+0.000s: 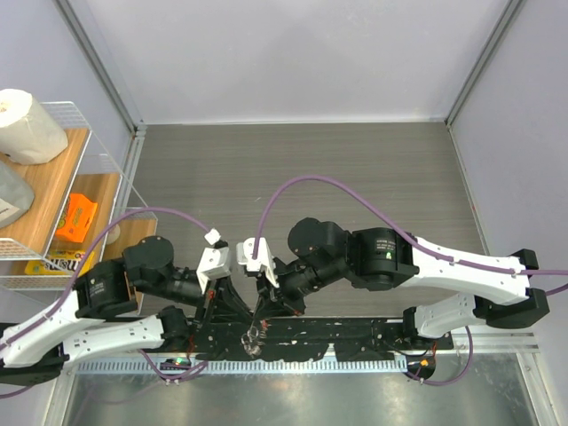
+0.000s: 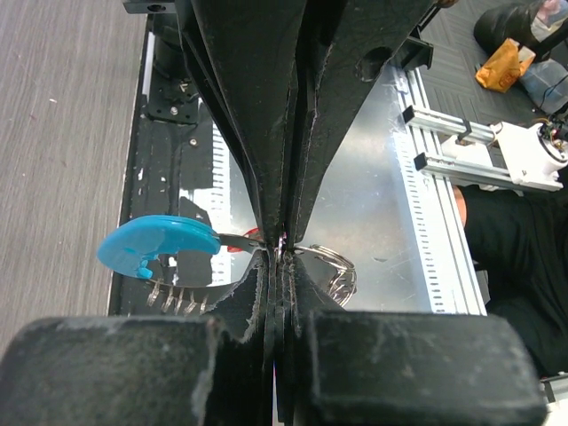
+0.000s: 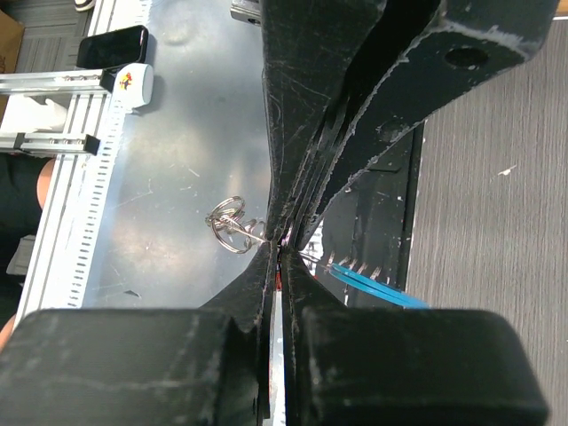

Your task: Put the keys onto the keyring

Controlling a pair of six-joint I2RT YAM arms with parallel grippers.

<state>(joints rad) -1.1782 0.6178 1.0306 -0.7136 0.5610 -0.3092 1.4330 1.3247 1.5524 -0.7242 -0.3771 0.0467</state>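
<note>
Both grippers meet tip to tip over the near edge of the table. My left gripper [image 1: 232,306] [image 2: 284,256] is shut on the keyring, whose light-blue crescent tag [image 2: 158,247] sticks out to its left and whose silvery loops [image 2: 339,269] stick out to its right. My right gripper [image 1: 263,302] [image 3: 282,247] is shut; a red sliver of the key [image 3: 278,277] shows between its fingers. The key's red head [image 2: 241,240] peeks out beside the left jaws. The loops [image 3: 228,222] [image 1: 253,336] and the tag [image 3: 377,287] also show in the right wrist view.
A wire shelf [image 1: 84,191] at the left holds a paper roll [image 1: 27,124] and an orange item [image 1: 76,217]. A bare metal plate [image 3: 169,151] and slotted rails [image 2: 444,151] lie below the grippers. A black phone [image 3: 112,44] lies nearby.
</note>
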